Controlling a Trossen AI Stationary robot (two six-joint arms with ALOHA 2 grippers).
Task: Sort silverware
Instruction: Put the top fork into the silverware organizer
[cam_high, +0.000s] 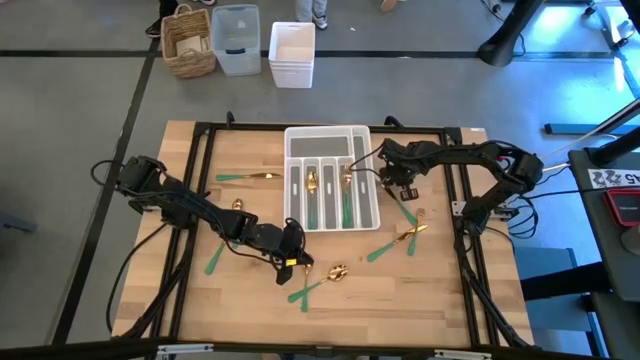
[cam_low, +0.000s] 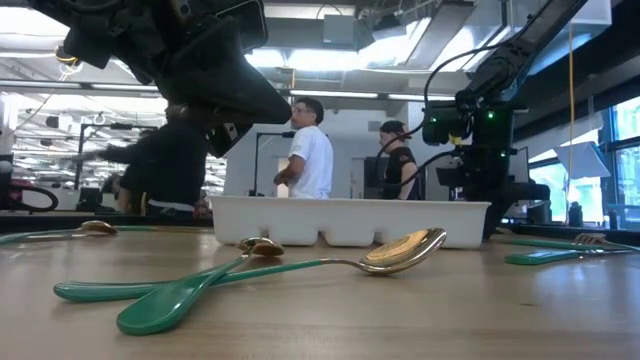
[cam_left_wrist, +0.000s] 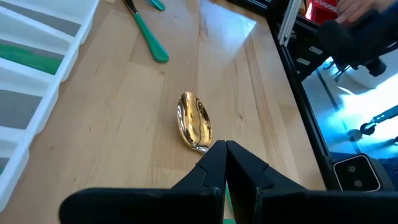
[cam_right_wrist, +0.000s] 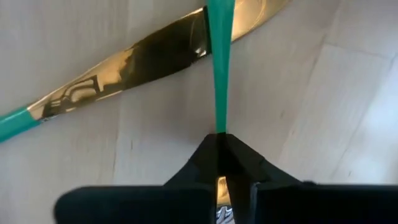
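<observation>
Because the right fingers (cam_right_wrist: 221, 146) had closed tight on a slim green handle (cam_right_wrist: 219, 74), that piece hung from them just above the desk (cam_high: 250, 300) beside the tray (cam_high: 372, 205) — a grip where the handle meets the gold part, probably so the gold head could be steered into a slot. Under it, in the wrist view, a gold knife (cam_right_wrist: 143, 59) lay flat on the wood. The left fingers (cam_left_wrist: 224, 158) were pressed shut on nothing, well above a spoon (cam_left_wrist: 194, 121) that lay near the desk's front. Several pieces already lay in the tray's slots. Others were scattered — a crossed pair (cam_high: 400, 240) right of the tray, one (cam_high: 248, 177) left of it, more near the front edge.
</observation>
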